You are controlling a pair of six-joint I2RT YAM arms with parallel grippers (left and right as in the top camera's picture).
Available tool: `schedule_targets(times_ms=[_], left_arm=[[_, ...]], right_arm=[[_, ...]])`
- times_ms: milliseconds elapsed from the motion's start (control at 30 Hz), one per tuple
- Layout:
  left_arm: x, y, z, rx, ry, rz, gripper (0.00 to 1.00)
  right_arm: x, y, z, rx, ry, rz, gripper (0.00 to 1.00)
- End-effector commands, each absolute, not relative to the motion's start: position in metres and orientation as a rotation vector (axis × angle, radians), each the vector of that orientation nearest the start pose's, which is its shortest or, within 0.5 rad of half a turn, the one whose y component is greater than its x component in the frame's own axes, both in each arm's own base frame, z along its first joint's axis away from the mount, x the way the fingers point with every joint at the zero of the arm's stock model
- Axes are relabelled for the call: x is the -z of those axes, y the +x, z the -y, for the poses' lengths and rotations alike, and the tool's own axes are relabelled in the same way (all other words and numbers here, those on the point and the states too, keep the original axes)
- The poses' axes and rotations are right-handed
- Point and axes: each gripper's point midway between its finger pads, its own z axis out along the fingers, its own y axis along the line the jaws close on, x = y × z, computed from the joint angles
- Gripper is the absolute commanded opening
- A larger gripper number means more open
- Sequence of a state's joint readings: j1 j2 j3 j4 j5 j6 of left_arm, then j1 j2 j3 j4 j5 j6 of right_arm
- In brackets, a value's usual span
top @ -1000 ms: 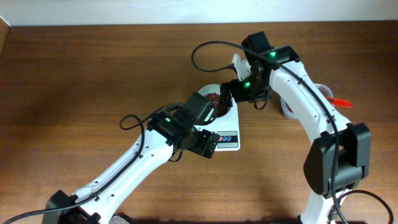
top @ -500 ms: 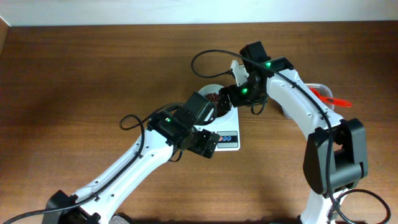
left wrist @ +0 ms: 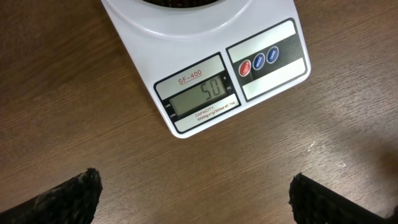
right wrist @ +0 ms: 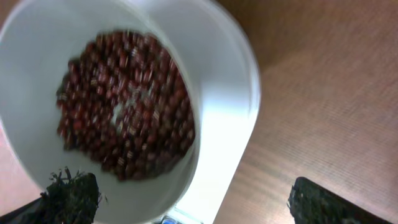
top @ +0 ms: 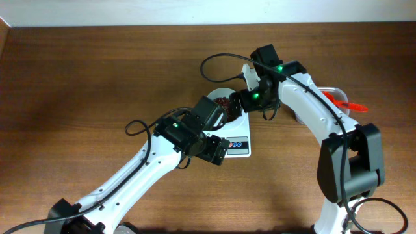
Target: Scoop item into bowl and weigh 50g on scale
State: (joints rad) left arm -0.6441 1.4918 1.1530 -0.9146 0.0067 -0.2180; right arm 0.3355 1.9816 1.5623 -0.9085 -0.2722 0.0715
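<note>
The white scale (left wrist: 267, 81) sits on the wooden table and its display reads 50; it also shows in the overhead view (top: 239, 144). The white bowl (top: 218, 95) stands on it, holding the dark red-brown beans (top: 224, 103). The right wrist view shows the bowl (right wrist: 217, 68) and the beans (right wrist: 124, 118) close up. My left gripper (left wrist: 193, 200) is open and empty, hovering over bare table in front of the display; overhead it is at the scale's front left (top: 216, 151). My right gripper (right wrist: 202, 200) is open and empty, beside the bowl's right rim (top: 238, 100).
A clear plastic container (top: 330, 93) with a red scoop (top: 343, 102) in it stands at the right, partly behind my right arm. The table's far edge meets a white wall at the top of the overhead view.
My right arm has come down a little beside the bowl. My left arm has not moved.
</note>
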Motion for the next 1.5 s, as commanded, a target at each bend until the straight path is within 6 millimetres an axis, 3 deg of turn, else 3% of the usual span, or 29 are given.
schedule_targets(times_ms=[0,700,833,1467], left_arm=[[-0.121,0.260,0.196,0.198,0.598,-2.773,0.99],[-0.121,0.260,0.196,0.198,0.598,-2.773,0.99],[-0.121,0.260,0.196,0.198,0.598,-2.773,0.99],[-0.121,0.260,0.196,0.198,0.598,-2.773,0.99]], right_arm=[[-0.071,0.393,-0.180,-0.393,-0.438,-2.901,0.99],[-0.064,0.377,-0.174,-0.379,-0.436,-2.968,0.99],[-0.061,0.378,-0.163,-0.283,-0.427,-2.982,0.99],[-0.060,0.382,-0.156,-0.216,-0.418,-2.972,0.99]])
